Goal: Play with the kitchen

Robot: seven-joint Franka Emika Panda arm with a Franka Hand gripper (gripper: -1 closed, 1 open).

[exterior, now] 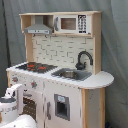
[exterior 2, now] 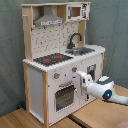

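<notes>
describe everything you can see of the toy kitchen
The toy kitchen stands upright, tall, white-fronted with pale-wood sides and top. Its counter holds a black hob with red rings beside a sink with a curved black faucet. Above a brick-patterned back panel sit a grey hood and a small microwave. Below are knobs and an oven door with a window. In the second exterior view it stands on a wooden surface. The robot's tool is at the front panel; contact cannot be told.
</notes>
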